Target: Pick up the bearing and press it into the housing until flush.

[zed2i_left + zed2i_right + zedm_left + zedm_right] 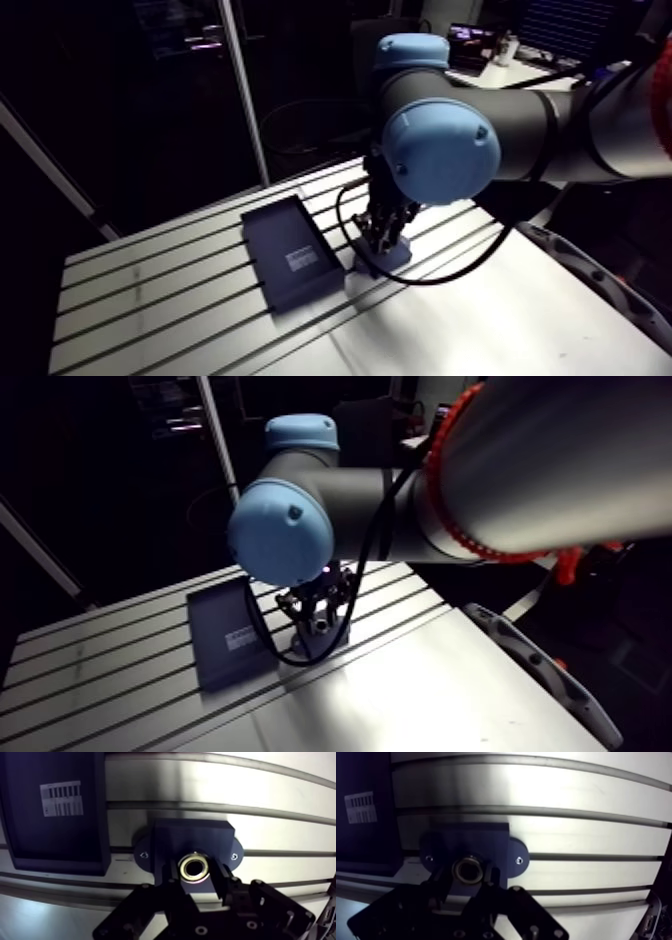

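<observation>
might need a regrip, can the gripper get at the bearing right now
Probably yes: the gripper's fingers already hold the bearing, at the housing's bore, nothing covering it; the tray lies aside.

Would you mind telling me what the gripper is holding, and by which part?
The gripper appears to hold the bearing by its outer rim, over the housing.

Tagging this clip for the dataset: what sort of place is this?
Probably a robotics lab bench for assembly tests: a slotted aluminium table, a dark housing screwed to it with a bearing at its bore, and a labelled dark tray.
</observation>
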{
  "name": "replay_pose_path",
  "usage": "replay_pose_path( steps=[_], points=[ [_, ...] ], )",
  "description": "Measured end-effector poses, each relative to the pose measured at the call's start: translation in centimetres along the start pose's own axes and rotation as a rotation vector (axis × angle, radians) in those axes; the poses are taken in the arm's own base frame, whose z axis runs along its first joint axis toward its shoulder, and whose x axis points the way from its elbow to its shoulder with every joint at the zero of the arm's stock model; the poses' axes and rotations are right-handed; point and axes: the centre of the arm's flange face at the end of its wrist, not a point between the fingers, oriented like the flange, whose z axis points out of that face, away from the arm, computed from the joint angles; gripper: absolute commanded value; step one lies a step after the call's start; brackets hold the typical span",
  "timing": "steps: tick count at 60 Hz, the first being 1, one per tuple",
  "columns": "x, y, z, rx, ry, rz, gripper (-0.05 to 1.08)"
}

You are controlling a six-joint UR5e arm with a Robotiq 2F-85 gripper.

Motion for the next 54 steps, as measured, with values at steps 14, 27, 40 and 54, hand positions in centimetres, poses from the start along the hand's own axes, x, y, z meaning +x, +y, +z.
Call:
replay_pose_path(
  steps=[14, 27, 40, 54],
  points=[
    [0.0, 0.0, -0.2, -0.003, 0.003, -0.001, 0.01],
    [0.1, 0.1, -0.8, -0.007, 0.014, -0.003, 0.01],
    [0.2, 0.1, -2.1, -0.014, 0.032, -0.002, 0.01],
    [-0.3, -0.2, -4.7, -0.012, 0.037, 0.013, 0.11]
  ],
)
